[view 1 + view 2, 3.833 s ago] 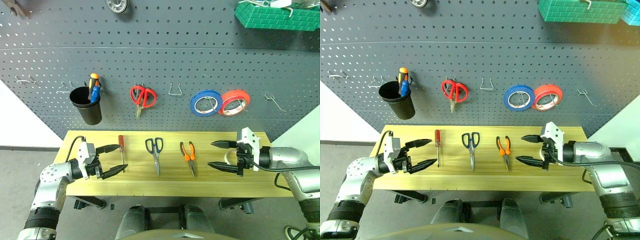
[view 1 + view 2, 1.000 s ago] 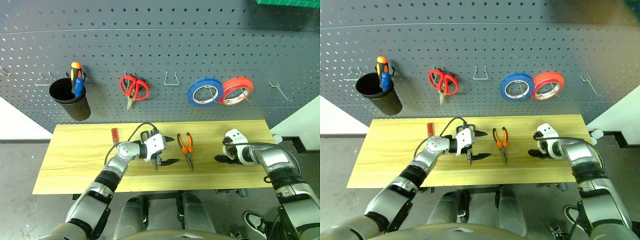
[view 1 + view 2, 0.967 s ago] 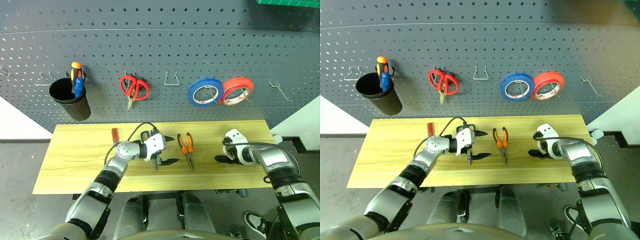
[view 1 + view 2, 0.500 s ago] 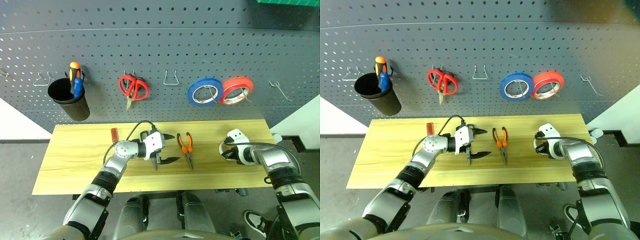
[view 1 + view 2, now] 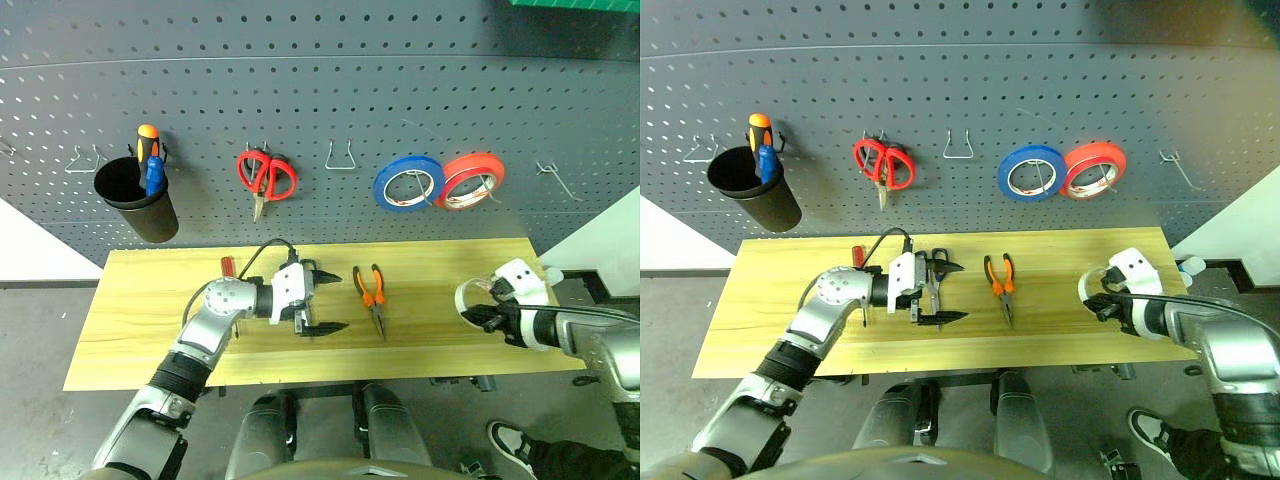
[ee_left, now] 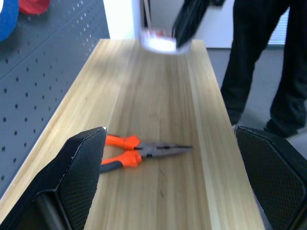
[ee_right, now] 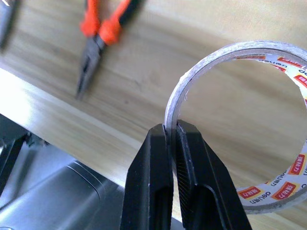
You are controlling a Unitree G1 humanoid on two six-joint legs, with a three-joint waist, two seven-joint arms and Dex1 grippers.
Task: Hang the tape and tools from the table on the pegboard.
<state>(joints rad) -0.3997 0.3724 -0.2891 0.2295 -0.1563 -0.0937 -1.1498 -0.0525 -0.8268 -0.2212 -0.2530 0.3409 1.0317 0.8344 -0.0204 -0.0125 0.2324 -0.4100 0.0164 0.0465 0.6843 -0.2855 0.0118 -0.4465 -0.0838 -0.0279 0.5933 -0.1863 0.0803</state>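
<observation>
My right gripper (image 5: 487, 315) is shut on the rim of the cream-white tape (image 7: 230, 50) and holds it tilted above the right end of the table (image 5: 140, 310). Near the table's middle my left gripper (image 5: 328, 300) stands open and empty, its fingers either side of the dark-handled scissors (image 5: 937, 275) and a little above them. The orange-and-black pliers (image 5: 372, 295) lie just right of it. The red screwdriver handle (image 5: 227, 265) peeks out behind my left forearm. The dark grey pegboard (image 5: 320, 100) rises behind the table.
On the pegboard hang a black cup (image 5: 140, 205) with two screwdrivers, red scissors (image 5: 266, 177), a blue roll (image 5: 410, 185) and a red-orange roll (image 5: 470, 180). Bare wire hooks (image 5: 341, 158) sit between and beside them. A person's legs (image 6: 259, 57) stand past the table's right end.
My right gripper has shut on the tape and lifted it off the table, drawing back to the right. My left gripper has dropped slightly and shifted right, still open.
</observation>
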